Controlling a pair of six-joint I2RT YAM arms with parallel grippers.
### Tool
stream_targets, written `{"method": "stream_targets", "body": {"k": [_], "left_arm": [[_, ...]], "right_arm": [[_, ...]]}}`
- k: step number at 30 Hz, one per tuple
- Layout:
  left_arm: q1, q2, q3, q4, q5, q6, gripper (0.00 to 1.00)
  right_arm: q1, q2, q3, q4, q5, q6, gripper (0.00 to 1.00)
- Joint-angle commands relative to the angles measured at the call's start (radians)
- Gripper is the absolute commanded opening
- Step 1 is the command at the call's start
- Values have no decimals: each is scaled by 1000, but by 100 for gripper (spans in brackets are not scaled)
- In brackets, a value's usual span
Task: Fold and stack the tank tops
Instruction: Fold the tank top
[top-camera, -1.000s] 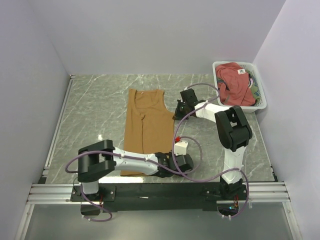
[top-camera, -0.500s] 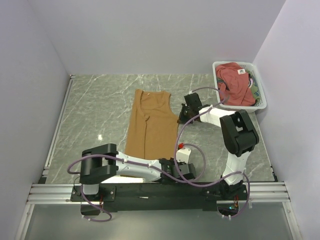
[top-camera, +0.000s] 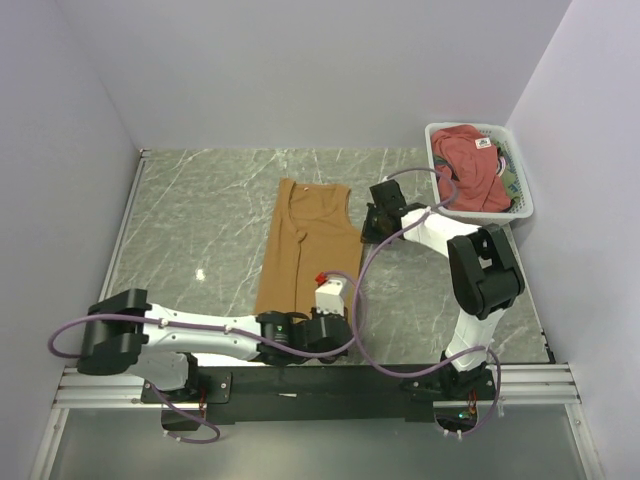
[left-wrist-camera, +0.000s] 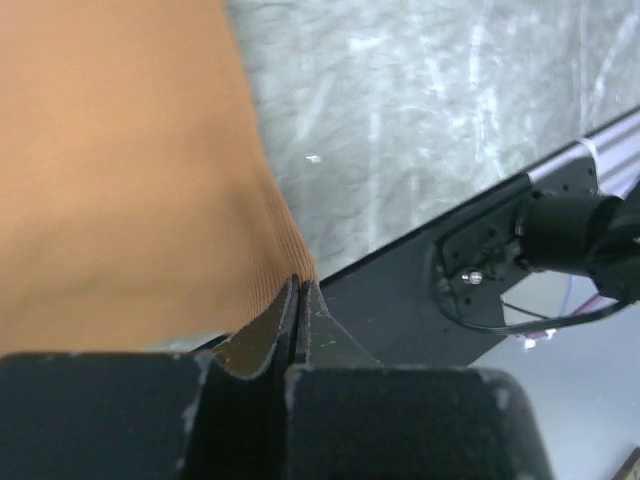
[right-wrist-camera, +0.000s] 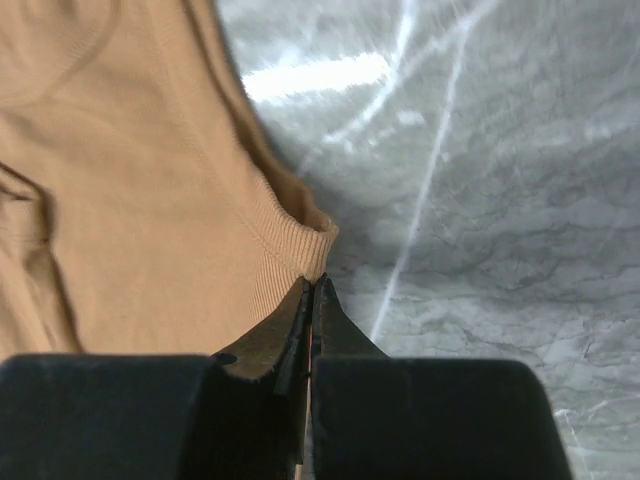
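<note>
Top external view: the plain tan-brown sleeveless cloth tank top (top-camera: 305, 240) lies spread lengthwise on the grey marbled table (top-camera: 200, 210), well apart from the white plastic mesh basket (top-camera: 432, 135). Its neck end is the end nearer the basket.

The rust-red tank top (top-camera: 470, 165) sits bunched inside the basket, with a small label showing on top.

The right gripper (top-camera: 368, 230) is between the basket and the tan top, at the garment's basket-side edge. Right wrist view: the jaws are pressed together on the ribbed corner of that edge (right-wrist-camera: 312, 285), with cloth caught between the tips.

The left gripper (top-camera: 330, 315) is at the hem end, the end farthest from the basket. Left wrist view: the jaws are closed narrow on the hem corner (left-wrist-camera: 298, 285), with a fold of tan fabric pinched between them. The black base rail (left-wrist-camera: 420, 290) is just beyond.
</note>
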Motion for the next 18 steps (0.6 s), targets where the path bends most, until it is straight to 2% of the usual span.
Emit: {"method": "stream_targets", "body": {"k": [1, 11, 18], "left_arm": [[15, -71, -68, 17, -23, -87, 1], [33, -247, -275, -41, -82, -312, 1], [32, -328, -369, -75, -76, -384, 1]], "right_arm": [[32, -12, 93, -38, 65, -26, 0], [170, 138, 360, -176, 185, -35, 0], [253, 297, 544, -255, 209, -38, 0]]}}
